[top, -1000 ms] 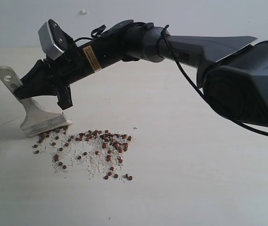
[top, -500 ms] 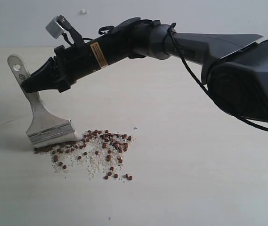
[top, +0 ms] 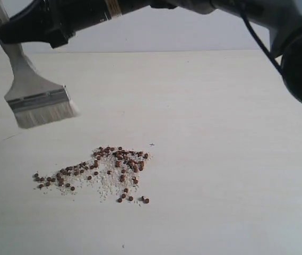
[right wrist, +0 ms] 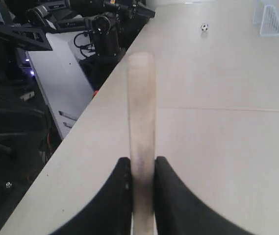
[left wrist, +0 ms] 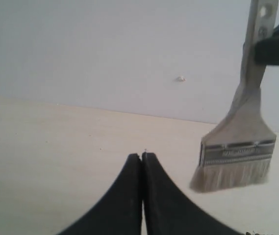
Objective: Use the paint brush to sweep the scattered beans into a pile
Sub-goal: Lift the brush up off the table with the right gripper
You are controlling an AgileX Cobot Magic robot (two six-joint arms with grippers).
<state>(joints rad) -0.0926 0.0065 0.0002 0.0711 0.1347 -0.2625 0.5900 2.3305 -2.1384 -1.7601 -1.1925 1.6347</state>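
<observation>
Lifted since half a second ago, the brush [top: 36, 101] no longer presses its bristles on the table [top: 235, 159] at the left edge of the beans [top: 103, 170]; it now hangs in the air above and to the left of them, well apart, bristles down and slightly splayed. The right gripper [top: 5, 33] is clamped on the wooden handle near its upper end, the jaws pinching it flat on both sides as the right wrist view shows, which keeps the wide head square for a stroke. The stroke seems to have drawn the left stragglers into a thin trail leading toward the pile [top: 124, 159], which sits denser on the right; a few beans lie loose at the near edge, among white grains. Raising the brush probably clears the beans so it can be set down again behind another loose patch without dragging through what is gathered. The left gripper [left wrist: 142, 159] has its jaws pressed together on nothing and waits well above the table, out of the way. The job looks partly done: the spread is tighter but not one heap.
</observation>
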